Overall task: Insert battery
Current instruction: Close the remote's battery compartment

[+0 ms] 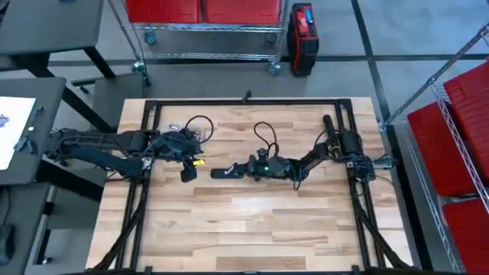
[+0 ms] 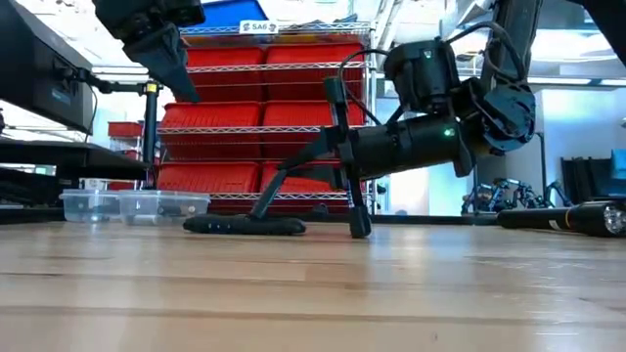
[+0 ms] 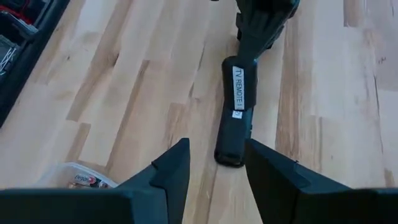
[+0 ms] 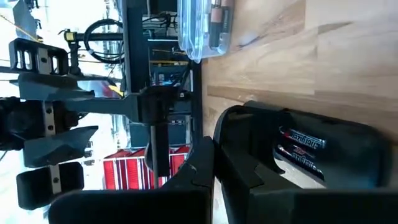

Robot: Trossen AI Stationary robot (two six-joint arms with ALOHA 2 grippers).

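Setting: you are in a robotics lab or workshop. Evidence: wire shelving racks [image 2: 274, 127] loaded with red storage bins [image 2: 264, 112]; pale wooden worktop [image 1: 252, 221] inside a black metal frame [image 1: 252, 101]; grey tiled floor [image 1: 412, 69]; dark side desks [image 1: 46, 27]; clear plastic containers [image 2: 132, 204].

the table [image 1: 252, 221] under me is pale wood in butted planks, smooth with a light satin sheen and darker grain streaks. the tv remote [image 3: 235, 112] is black plastic, matt along the back, carrying a white paper label [image 3: 239, 88]. inside its open compartment the batteries [image 4: 303, 148] look glossy, with printed wrap. my left gripper [image 3: 214, 180] has dark matt plastic fingers with hard flat faces. the small container [image 4: 204, 25] is clear, shiny plastic. behind the table, the shelving [image 2: 284, 68] is bright wire metal holding glossy red plastic bins [image 2: 264, 115].
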